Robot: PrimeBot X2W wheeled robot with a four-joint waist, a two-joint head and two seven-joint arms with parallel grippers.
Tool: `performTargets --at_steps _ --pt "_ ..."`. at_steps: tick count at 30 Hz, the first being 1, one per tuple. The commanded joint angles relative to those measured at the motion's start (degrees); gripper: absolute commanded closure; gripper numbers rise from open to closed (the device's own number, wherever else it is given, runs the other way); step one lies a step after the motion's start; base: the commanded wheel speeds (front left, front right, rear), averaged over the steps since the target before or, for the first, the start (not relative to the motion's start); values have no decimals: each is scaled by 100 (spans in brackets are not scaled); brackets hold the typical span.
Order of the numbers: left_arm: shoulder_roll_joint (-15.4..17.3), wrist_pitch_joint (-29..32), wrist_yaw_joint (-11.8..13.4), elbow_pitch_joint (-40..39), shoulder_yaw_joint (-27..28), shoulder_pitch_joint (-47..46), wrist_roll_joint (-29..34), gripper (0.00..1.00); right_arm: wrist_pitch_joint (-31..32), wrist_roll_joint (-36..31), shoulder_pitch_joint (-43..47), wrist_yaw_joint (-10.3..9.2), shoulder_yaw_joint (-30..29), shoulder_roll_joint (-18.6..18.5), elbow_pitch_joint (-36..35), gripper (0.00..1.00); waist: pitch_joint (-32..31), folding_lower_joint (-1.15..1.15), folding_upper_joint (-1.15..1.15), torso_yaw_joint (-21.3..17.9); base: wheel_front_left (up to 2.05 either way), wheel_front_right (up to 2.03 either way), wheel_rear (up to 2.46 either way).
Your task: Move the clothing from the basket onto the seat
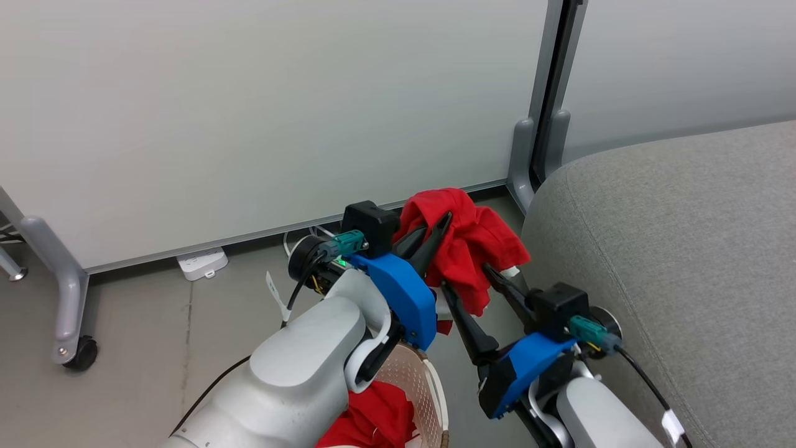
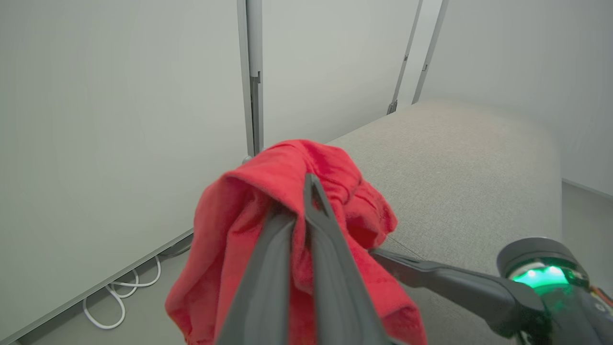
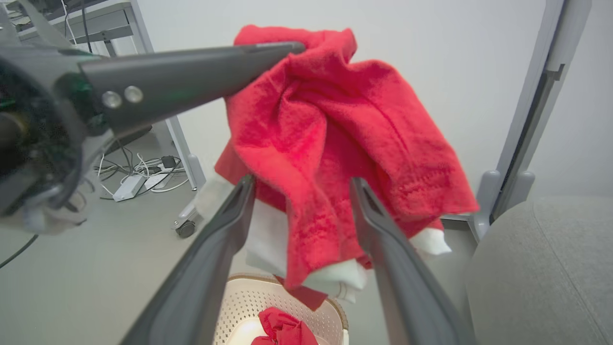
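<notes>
My left gripper (image 1: pixel 435 233) is shut on a red garment with white trim (image 1: pixel 463 249), held in the air above the floor, left of the grey seat (image 1: pixel 684 249). In the left wrist view its fingers (image 2: pixel 309 191) pinch the cloth (image 2: pixel 230 239) near the top fold. My right gripper (image 1: pixel 469 283) stands open just below and right. In the right wrist view the garment's (image 3: pixel 335 120) lower folds hang between its fingers (image 3: pixel 357 191); contact is unclear. The basket (image 1: pixel 432 386) sits below, with more red clothing (image 1: pixel 379 417) inside.
Pale partition panels on grey legs (image 1: pixel 68 280) with a castor (image 1: pixel 81 354) stand behind. A white power strip (image 1: pixel 202 262) and cables (image 2: pixel 119 292) lie on the floor by the panel. A grey post (image 1: pixel 528 155) stands between the panels beside the seat's corner.
</notes>
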Motion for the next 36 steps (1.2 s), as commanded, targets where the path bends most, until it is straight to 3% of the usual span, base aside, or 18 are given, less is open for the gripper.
performTargets --at_steps 1,10,11,13,36 --pt "11 -49 34 -25 -27 -86 -46 100 8 55 -134 -2 49 -14 94 0 2 0 0 4 0 0 0" --pt "12 -146 83 -44 -295 -207 -270 100 14 285 -916 -2 406 -13 1021 0 19 0 0 36 0 0 0" --pt "10 -162 86 -47 -325 -220 -299 100 9 309 -988 -3 445 -15 1104 51 20 0 0 42 0 0 0" --pt "10 -172 83 -40 -365 -239 -353 100 -53 358 -1118 -2 546 -15 1244 100 21 0 0 51 0 0 0" --pt "10 -389 112 160 -717 -277 -833 100 -371 548 -1241 -2 810 -15 1870 100 -55 0 0 -29 0 0 0"
